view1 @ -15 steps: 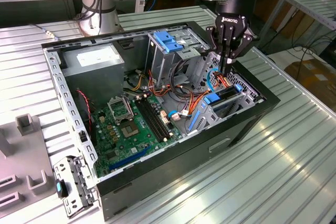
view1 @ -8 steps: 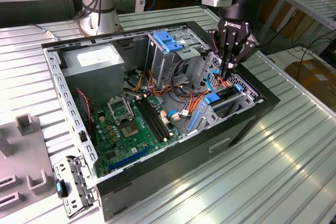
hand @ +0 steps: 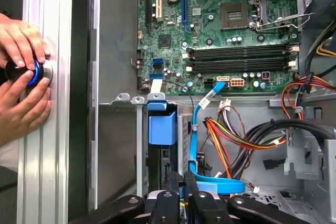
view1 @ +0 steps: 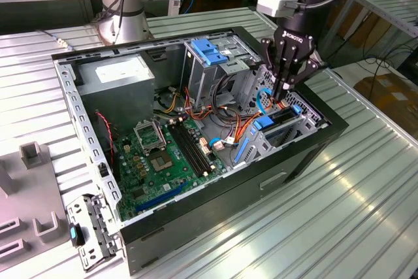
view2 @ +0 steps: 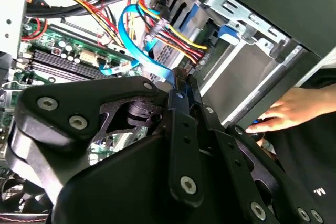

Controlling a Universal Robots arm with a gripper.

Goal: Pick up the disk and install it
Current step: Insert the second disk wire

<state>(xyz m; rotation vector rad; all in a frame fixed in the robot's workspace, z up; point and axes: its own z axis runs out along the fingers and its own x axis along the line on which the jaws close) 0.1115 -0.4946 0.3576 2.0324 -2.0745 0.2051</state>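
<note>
Disk (view1: pixel 282 119) seated in lower drive bay of computer case (view1: pixel 196 213)
Gripper (view1: pixel 285 91) directly above it; fingers pressed together; whether they pinch anything, cannot tell.

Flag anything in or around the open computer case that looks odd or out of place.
A person's hands are at the ribbed metal beyond the black computer case, holding a small black-and-blue knob.

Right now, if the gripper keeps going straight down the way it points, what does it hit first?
Most likely the disk in its blue carrier, seated in the lower drive bay directly beneath the gripper; the blue cable runs close alongside, and depth is hard to judge.
</note>
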